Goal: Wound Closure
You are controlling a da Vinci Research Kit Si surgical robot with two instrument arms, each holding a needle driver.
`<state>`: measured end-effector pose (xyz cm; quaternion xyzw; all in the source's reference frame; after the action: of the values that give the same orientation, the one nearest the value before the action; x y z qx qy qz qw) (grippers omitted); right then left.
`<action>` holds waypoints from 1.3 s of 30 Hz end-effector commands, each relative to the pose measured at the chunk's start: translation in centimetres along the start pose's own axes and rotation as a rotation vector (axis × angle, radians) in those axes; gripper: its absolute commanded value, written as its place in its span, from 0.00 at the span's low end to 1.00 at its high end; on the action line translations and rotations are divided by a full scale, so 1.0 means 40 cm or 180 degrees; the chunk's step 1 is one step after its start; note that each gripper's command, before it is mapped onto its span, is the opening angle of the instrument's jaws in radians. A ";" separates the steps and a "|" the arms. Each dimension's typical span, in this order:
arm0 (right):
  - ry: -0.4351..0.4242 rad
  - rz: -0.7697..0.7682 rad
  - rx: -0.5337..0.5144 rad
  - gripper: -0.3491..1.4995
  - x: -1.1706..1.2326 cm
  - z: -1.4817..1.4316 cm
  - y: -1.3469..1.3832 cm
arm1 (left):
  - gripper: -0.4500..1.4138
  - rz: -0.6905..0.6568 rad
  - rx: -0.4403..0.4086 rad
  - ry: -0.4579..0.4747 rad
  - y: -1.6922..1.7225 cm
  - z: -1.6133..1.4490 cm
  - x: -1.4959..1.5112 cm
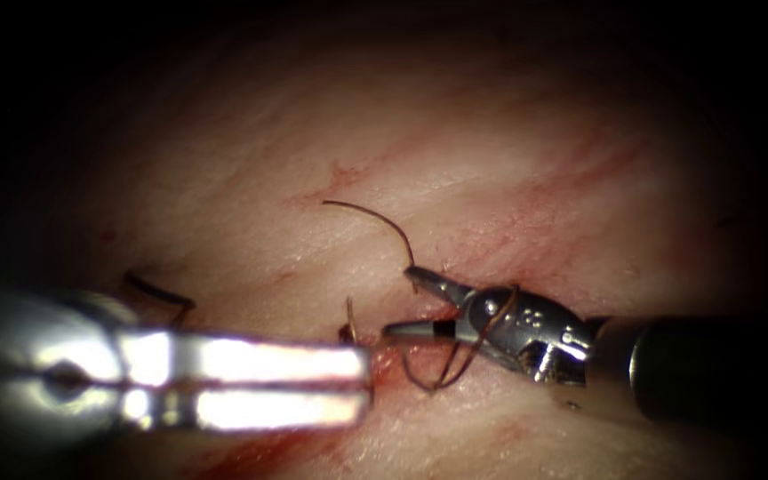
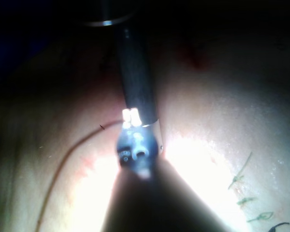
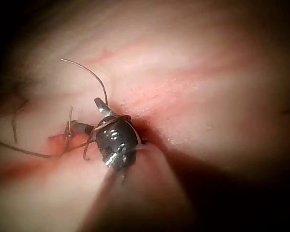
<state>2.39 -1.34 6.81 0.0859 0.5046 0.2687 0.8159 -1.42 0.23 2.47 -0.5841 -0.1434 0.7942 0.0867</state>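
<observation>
My right tool (image 1: 415,304) comes in from the right with its jaws spread apart, holding nothing between them; a loop of thread (image 1: 455,360) is wrapped around its body just behind the jaws and hangs down onto the tissue (image 1: 508,160) below it. From the tip of the upper jaw a free strand of thread curves up and off to the left, ending loose over the tissue. The lower jaw's tip lies just beside the spot where thread comes out of the cut (image 1: 375,369), which is stained with red fluid (image 1: 268,449) running down to the left. My left tool (image 1: 362,382) lies across the near left, its two jaws parallel and close together, their tips near that same spot; I cannot tell whether they pinch anything. A dark stitch (image 1: 160,293) sits on the tissue above my left tool. I cannot make out the needle.
</observation>
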 end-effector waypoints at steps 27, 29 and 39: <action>0.0373 -0.0035 0.0520 0.99 0.0037 -0.0017 -0.0114 | 0.00 -0.0011 0.0462 0.0236 -0.0479 0.0048 -0.0255; 0.0380 -0.0052 0.0562 0.99 0.0037 -0.0014 -0.0123 | 0.00 -0.0020 0.0542 0.0284 -0.0522 0.0050 -0.0284; 0.0343 -0.0083 0.0604 0.99 0.0031 0.0012 -0.0131 | 0.00 -0.0107 0.0692 0.0440 -0.0648 0.0119 -0.0273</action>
<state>2.58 -1.65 6.47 0.1404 0.5713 0.2127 0.7802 -1.62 2.28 4.36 -0.6227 -0.0600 0.7604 0.1745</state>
